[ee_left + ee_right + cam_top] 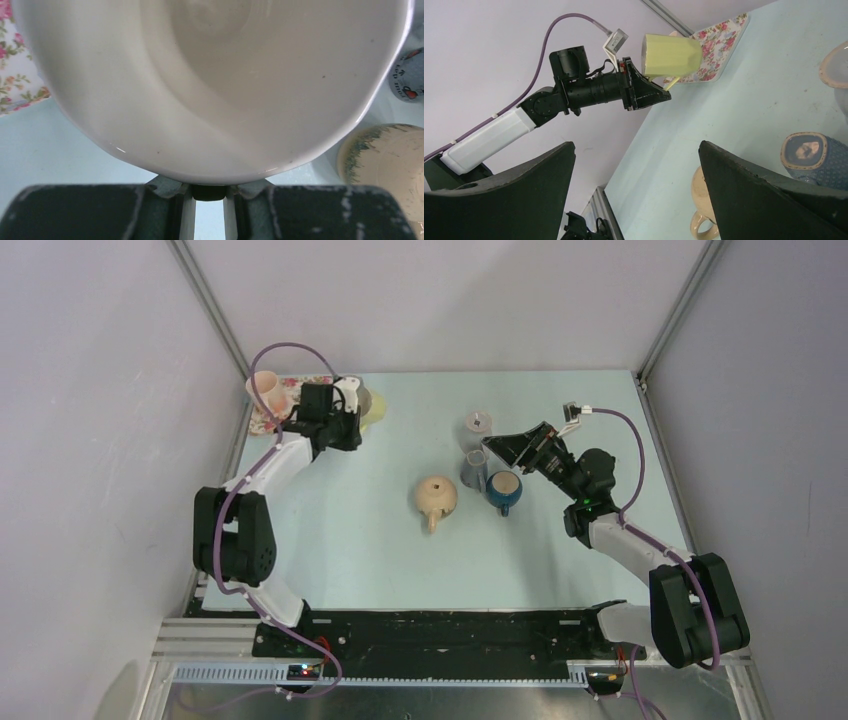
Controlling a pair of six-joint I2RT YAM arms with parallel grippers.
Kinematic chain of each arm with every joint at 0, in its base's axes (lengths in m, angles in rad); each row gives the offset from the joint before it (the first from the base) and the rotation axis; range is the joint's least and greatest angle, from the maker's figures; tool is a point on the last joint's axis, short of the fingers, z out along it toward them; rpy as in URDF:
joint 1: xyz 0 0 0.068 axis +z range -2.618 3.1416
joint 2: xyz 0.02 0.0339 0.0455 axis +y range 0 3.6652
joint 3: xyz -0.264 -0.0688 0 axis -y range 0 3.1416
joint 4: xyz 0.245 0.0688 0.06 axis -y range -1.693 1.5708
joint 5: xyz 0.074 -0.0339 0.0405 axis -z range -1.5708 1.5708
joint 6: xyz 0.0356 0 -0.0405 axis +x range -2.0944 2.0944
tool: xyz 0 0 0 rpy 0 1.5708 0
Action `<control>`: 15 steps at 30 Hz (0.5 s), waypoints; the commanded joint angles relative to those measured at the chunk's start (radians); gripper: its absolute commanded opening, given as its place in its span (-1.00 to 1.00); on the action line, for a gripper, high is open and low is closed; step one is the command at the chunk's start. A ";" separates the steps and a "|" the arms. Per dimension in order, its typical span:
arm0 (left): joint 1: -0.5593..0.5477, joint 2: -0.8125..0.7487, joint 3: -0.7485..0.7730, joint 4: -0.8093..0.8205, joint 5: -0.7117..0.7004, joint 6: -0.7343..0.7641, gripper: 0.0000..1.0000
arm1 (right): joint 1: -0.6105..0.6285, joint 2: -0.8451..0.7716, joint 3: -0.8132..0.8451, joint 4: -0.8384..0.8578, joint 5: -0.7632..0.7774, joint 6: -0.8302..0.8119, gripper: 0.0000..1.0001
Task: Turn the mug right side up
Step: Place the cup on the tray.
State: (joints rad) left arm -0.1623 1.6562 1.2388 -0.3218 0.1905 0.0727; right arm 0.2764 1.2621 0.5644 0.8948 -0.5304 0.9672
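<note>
1. Pale blue table (380, 560) enclosed by white walls; both arm bases sit at its near edge.
2. My left pincer (659, 86) is at the far left corner, closed narrowly on the yellow mug (671, 55). The grip seems to be on the handle, though the contact itself is hidden.
3. From the left wrist view, the mug's pale interior fills the picture, so its mouth faces my wrist. The mug is tipped on its side and held clear of the table.
4. A floral tray (270, 420) lies just beside the held mug and carries a pink cup (265, 388).
5. My right pincer (500, 445) hangs over the middle right of the table, its fingers spread wide and holding nothing.
6. Near it stand two grey cups (473, 468) (480, 423) and a blue mug (504, 490). A tan mug (437, 497) sits at the table's centre.
</note>
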 commanded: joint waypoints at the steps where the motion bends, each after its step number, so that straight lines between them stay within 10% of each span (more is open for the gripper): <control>1: 0.026 -0.014 0.117 0.087 -0.076 0.018 -1.00 | -0.011 -0.026 0.025 0.022 0.015 -0.014 1.00; 15: 0.155 0.204 0.403 -0.103 -0.030 -0.100 -1.00 | -0.019 -0.026 0.025 0.016 0.012 -0.014 1.00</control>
State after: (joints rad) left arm -0.0296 1.8313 1.5265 -0.4271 0.1581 0.0174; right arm 0.2642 1.2617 0.5644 0.8886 -0.5304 0.9672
